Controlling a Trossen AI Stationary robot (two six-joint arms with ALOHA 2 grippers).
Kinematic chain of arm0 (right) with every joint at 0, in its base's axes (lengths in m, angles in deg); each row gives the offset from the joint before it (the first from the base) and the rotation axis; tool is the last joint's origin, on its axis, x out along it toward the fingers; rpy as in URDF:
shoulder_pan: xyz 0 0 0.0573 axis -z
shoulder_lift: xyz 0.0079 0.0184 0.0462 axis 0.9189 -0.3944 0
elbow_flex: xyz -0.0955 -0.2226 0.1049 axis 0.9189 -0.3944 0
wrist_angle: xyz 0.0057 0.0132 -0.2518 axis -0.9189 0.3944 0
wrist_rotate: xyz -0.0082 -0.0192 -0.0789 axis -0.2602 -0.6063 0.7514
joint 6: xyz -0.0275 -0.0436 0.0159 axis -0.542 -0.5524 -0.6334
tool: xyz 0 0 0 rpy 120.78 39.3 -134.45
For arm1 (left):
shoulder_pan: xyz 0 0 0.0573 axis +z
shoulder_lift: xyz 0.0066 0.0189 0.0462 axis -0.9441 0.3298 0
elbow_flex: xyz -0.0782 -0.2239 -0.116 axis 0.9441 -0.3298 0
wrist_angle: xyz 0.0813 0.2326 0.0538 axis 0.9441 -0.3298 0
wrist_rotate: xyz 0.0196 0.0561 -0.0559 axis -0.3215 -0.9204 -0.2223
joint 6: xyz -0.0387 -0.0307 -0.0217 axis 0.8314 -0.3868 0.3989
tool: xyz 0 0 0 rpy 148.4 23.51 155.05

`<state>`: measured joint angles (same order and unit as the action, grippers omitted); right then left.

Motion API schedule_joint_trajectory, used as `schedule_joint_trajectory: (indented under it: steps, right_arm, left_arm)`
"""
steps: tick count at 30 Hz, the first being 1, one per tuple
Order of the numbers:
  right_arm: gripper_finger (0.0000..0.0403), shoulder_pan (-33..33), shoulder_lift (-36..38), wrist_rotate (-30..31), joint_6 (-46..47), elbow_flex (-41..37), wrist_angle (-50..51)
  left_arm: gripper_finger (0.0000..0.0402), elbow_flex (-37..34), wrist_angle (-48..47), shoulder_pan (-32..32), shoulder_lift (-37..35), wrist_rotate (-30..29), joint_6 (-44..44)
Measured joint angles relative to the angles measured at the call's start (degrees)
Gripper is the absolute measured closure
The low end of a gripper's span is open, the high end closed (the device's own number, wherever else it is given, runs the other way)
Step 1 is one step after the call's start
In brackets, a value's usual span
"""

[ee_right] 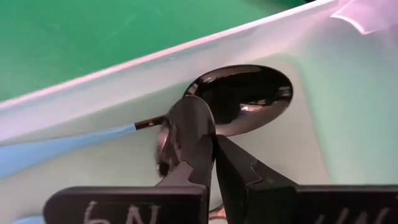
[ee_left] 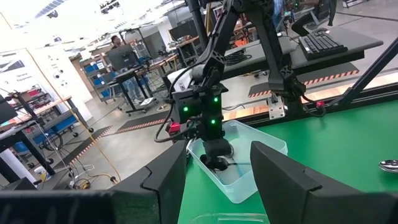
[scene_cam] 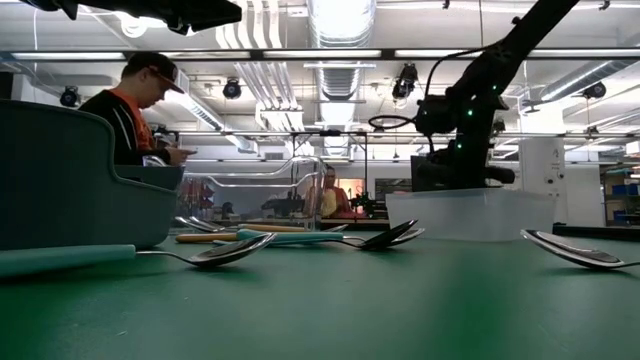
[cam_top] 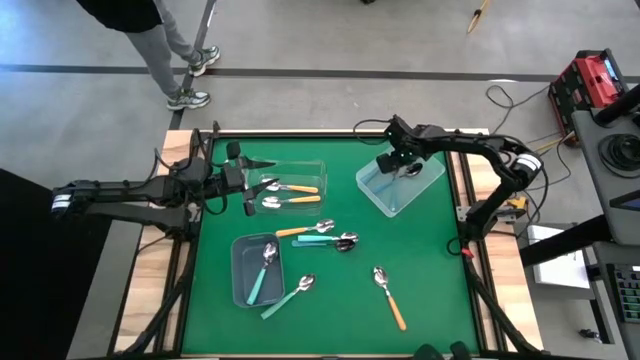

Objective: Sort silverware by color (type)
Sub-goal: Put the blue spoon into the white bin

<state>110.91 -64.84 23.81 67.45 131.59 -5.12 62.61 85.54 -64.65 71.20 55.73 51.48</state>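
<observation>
Over the clear bin (cam_top: 398, 188) at the worktop's (cam_top: 430, 290) far right | right pincer (ee_right: 211, 149) pressed together on a blue-handled spoon (ee_right: 239, 99) lying inside | left pincer (ee_left: 217, 180) spread, hovering near the far-left bin (cam_top: 312, 166) | advice: lift straight, clear the wall.

Three bins stand on the table (cam_top: 440, 300): a clear bin (cam_top: 318, 170) by the far edge, a white bin (cam_top: 385, 207) toward the far right corner, and a grey bin (cam_top: 240, 278) toward the near left corner. There are four orange-handled spoons (cam_top: 395, 310): two in the clear bin, one mid-table, one toward the near edge. There are three teal-handled spoons (cam_top: 280, 302): one in the grey bin, one beside it, one mid-table. The white bin holds two spoon bowls (ee_right: 249, 93), with two light blue handles showing.
</observation>
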Motion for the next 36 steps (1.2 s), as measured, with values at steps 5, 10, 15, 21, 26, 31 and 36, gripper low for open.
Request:
schedule_joint_trajectory:
  steps: [5, 10, 15, 21, 26, 31, 36]
  right_arm:
    - [0.0395, 0.0, 3.41, 0.94, 3.34, 0.11, 0.48]
    - [0.0395, 0.0, 7.84, 1.89, 8.51, -0.61, 1.55]
    - [0.0395, -1.39, 12.09, 6.13, 13.68, -2.01, 4.48]
    - [0.0394, -5.47, 15.97, 10.5, 18.54, -6.19, 5.33]
    - [0.0394, -7.01, 16.58, 10.22, 20.93, -8.76, 5.26]
    - [0.0394, -8.92, 14.92, 8.79, 21.59, -8.83, 3.57]
    - [0.0394, -10.69, 11.64, 8.54, 21.42, -8.83, 0.03]
  left_arm:
    - [0.0239, 0.0, 0.0, -0.01, -0.02, -0.01, 0.0]
    - [0.0239, 0.0, 0.01, -0.01, -0.02, 0.01, -0.01]
    - [0.0239, 0.0, 0.0, -0.01, -0.02, 0.0, -0.02]
    - [0.0239, 0.0, 0.0, -0.01, 0.0, 0.0, -0.02]
    - [0.0239, 0.0, 0.01, 0.01, 0.0, 0.0, -0.02]
    - [0.0239, 0.0, 0.16, -0.01, 0.01, 0.0, -0.02]
    - [0.0239, 0.0, 0.31, -0.01, -0.01, 0.0, -0.02]
